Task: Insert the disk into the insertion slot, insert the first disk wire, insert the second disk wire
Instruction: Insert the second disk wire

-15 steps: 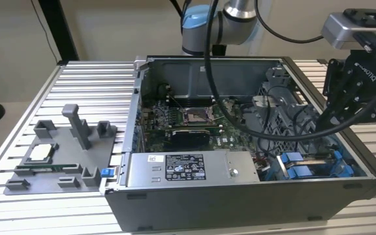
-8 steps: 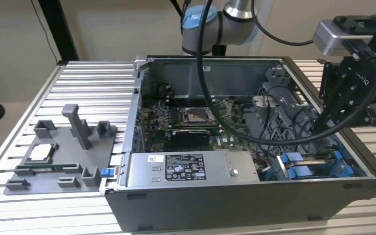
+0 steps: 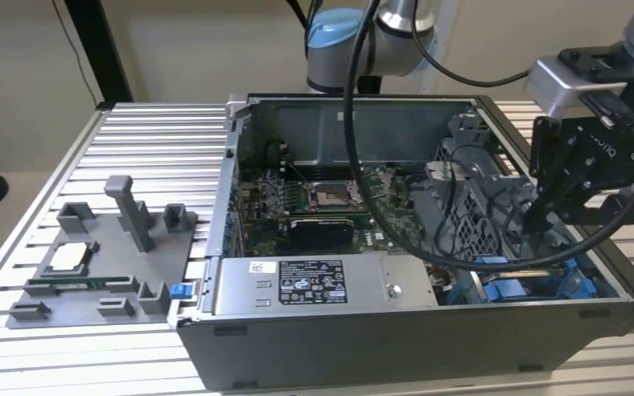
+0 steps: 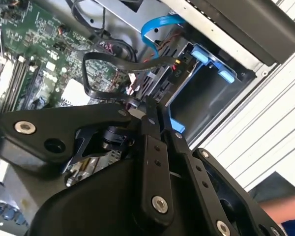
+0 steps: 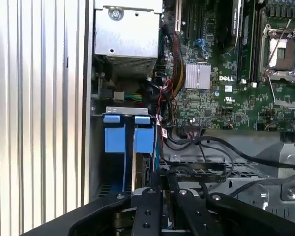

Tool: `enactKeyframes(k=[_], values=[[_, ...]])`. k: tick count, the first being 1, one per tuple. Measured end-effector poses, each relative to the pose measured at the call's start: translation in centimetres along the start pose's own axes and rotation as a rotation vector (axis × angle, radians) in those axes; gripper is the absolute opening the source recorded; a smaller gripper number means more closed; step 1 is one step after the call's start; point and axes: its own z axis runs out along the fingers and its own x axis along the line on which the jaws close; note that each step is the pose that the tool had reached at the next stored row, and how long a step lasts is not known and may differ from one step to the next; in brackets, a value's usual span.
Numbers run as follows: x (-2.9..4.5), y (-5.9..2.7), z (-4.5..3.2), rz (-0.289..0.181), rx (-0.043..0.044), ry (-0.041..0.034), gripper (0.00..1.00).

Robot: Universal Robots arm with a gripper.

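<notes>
On the ribbed aluminium table (image 3: 130, 132), the black two-fingered gripper (image 4: 155, 115) pinches a limp black wire (image 4: 96, 59), likely fragile, near the blue-railed insertion slot (image 4: 206, 93) beyond its fingertips.

The computer case (image 3: 405, 346) was dark grey, and the insertion slot (image 5: 124, 147) had bright blue rails. The motherboard (image 5: 226, 93) was green. The power-supply box (image 3: 311, 285) was silver-grey with a black-and-white label. The gripper (image 4: 155, 115) was black.

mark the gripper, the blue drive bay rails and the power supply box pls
gripper (image 4: 160, 115): second wrist view, midway between the fingertips.
insertion slot (image 5: 123, 132): first wrist view, on a blue rail clip.
power supply box (image 3: 311, 283): exterior view, on its black-and-white label.
</notes>
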Motion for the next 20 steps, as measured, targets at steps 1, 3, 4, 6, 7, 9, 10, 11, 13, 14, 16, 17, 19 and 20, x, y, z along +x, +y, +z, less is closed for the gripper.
enactKeyframes(k=[1, 3, 4, 6, 7, 9, 10, 11, 13, 14, 16, 17, 19, 20], values=[[0.01, 0.0, 0.1, -0.018, -0.0014, 0.0004, 0.0], [0.03, -0.01, 0.32, -0.051, -0.004, 0.0008, 0.0], [0.08, -0.01, 0.43, -0.061, -0.0042, 0.001, 0.0], [0.25, -0.02, 0.56, -0.072, -0.003, 0.0017, 0.0], [0.34, -0.05, 0.68, -0.074, -0.0029, 0.0013, 0.0], [0.41, -0.13, 0.91, -0.077, -0.0027, 0.0014, 0.0], [0.42, -0.19, 1.02, -0.08, -0.0027, 0.0016, 0.0], [0.44, -0.26, 1.15, -0.084, -0.0023, 0.0018, 0.0], [0.47, -0.34, 1.35, -0.09, -0.0001, 0.0021, 0.0], [0.47, -0.37, 1.4, -0.093, 0.0012, 0.0023, 0.0], [0.47, -0.37, 1.4, -0.094, 0.0012, 0.0024, 0.0], [0.47, -0.38, 1.41, -0.095, 0.0012, 0.0023, 0.0], [0.49, -0.38, 1.42, -0.096, 0.0011, 0.0021, 0.0], [0.5, -0.38, 1.42, -0.096, 0.0011, 0.0021, 0.0]])
